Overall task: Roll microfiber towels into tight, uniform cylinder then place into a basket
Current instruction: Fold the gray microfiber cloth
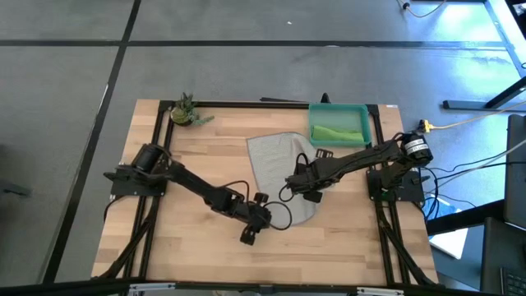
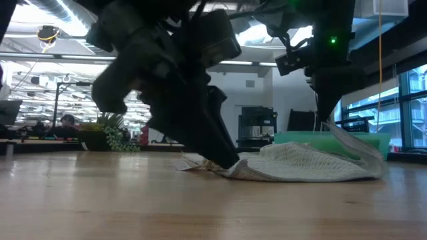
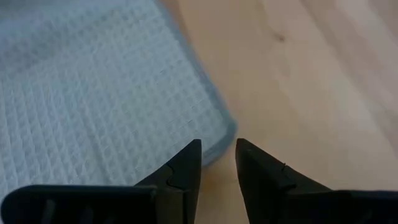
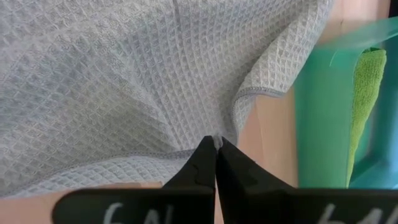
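The grey towel (image 1: pixel 279 160) lies spread on the table's middle, its right part drawn up. My right gripper (image 4: pixel 216 149) is shut on it there, also visible in the high view (image 1: pixel 301 182). My left gripper (image 3: pixel 217 158) is open, fingertips low at the towel's near corner (image 3: pixel 221 130), close to the tabletop (image 2: pixel 227 159). The lime green towel (image 1: pixel 337 131) lies rolled inside the teal basket (image 1: pixel 362 111) at the far right. My right gripper pinches the grey towel's hemmed edge (image 4: pixel 219 139) between its two fingers, coming from above and slanting down. The cloth rises to the fingers in a taut strip (image 2: pixel 350 143), creases fanning from the pinch, while the rest lies on the table. My left gripper: I cannot tell whether its fingertips touch the towel's corner.
A small potted plant (image 1: pixel 186 111) stands at the far left corner. Bare wood lies along the near edge (image 1: pixel 263 263) and left of the towel. The basket's wall (image 4: pixel 317 124) is close beside my right gripper.
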Available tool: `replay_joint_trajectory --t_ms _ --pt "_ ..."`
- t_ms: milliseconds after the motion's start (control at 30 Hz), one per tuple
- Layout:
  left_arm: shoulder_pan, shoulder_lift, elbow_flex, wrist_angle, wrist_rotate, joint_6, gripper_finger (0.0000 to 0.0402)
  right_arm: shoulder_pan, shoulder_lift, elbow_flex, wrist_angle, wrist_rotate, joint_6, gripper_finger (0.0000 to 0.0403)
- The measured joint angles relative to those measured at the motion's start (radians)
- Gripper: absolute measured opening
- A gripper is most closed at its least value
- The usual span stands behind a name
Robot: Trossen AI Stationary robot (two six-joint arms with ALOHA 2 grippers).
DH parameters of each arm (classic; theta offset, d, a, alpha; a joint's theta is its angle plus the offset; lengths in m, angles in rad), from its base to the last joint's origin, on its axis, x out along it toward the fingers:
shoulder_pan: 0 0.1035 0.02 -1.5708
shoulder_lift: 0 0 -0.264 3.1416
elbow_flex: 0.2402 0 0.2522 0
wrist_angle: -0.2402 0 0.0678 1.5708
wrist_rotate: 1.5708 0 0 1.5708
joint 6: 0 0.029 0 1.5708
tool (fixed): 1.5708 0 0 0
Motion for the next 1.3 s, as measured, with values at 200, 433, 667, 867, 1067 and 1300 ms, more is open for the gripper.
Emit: replay_joint_trajectory --t_ms 200,433,667,867,1067,1300 --pt "0.013 0.017 0.000 0.026 0.018 0.014 0.0096 0.000 0.000 0.000 0.000 0.000 0.003 0.0002" --pt "0.024 0.016 0.000 0.035 0.082 0.041 0.0096 0.000 0.000 0.000 0.000 0.000 0.003 0.0002" --pt "0.018 0.027 0.000 0.069 0.097 0.111 0.0096 0.000 0.000 0.000 0.000 0.000 0.002 0.0002" --pt "0.038 0.038 0.000 0.074 0.122 0.129 0.0096 0.000 0.000 0.000 0.000 0.001 0.002 0.0002" --pt "0.050 0.066 0.002 0.091 0.152 0.128 0.0096 0.000 0.000 0.000 0.000 0.002 0.001 0.0002" --pt "0.048 0.063 0.002 0.082 0.119 0.138 0.0038 0.000 0.000 0.000 -0.003 0.027 -0.002 0.0002"
